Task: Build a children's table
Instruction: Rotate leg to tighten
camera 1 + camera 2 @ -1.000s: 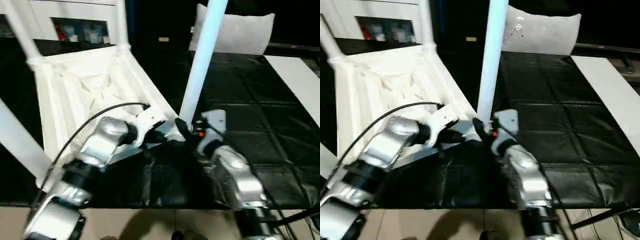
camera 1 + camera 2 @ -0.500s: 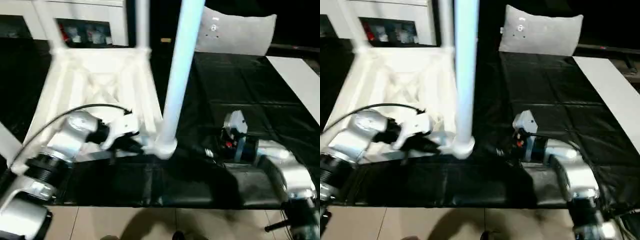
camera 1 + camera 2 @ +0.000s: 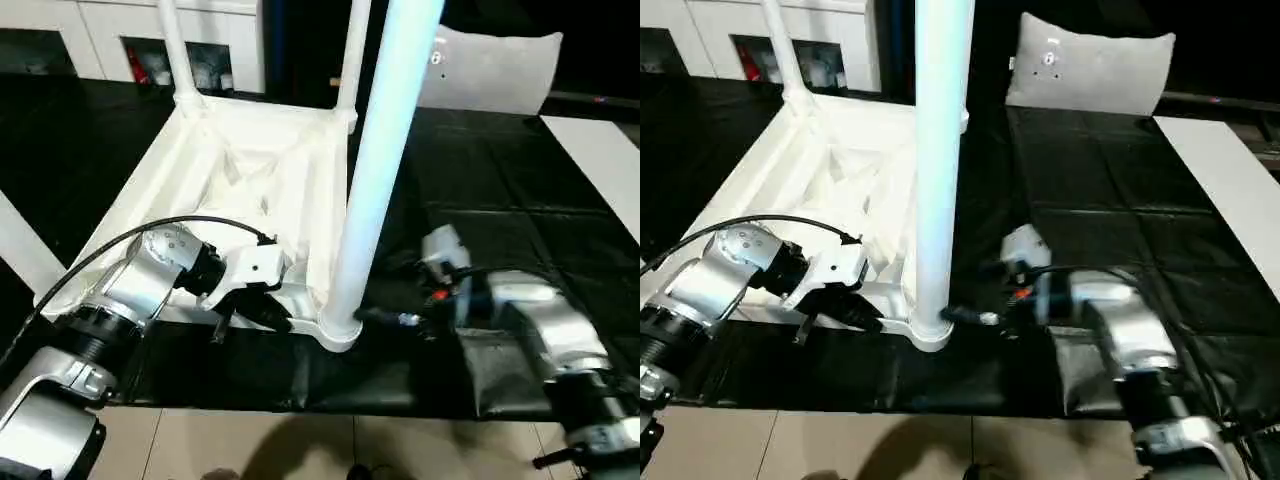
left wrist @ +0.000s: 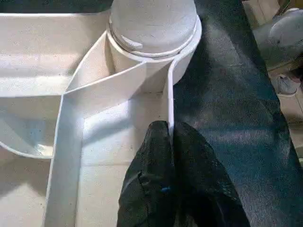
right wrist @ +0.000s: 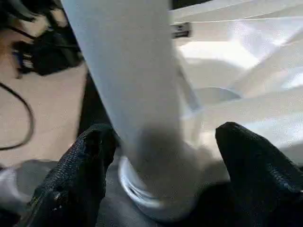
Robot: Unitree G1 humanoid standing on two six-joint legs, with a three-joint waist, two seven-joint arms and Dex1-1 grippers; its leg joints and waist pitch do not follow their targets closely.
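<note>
Left eye view: black mat, pillow behind; left hand pinches tabletop rim, right hand spread round leg.

**Staged home-style room, likely a robot data-collection set**

Domestic furniture at back: white cabinet with glass doors, small colourful items on its shelf, too small to identify. Grey-white pillow propped upright at the far edge of the work surface. Work surface is covered with a black mat, creased in squares; a white board lies along its right side. Beige tiled floor below the near edge. Lab hints: loose black cables on the floor, and a shoe on the floor beside the mat, person otherwise hidden.
</note>
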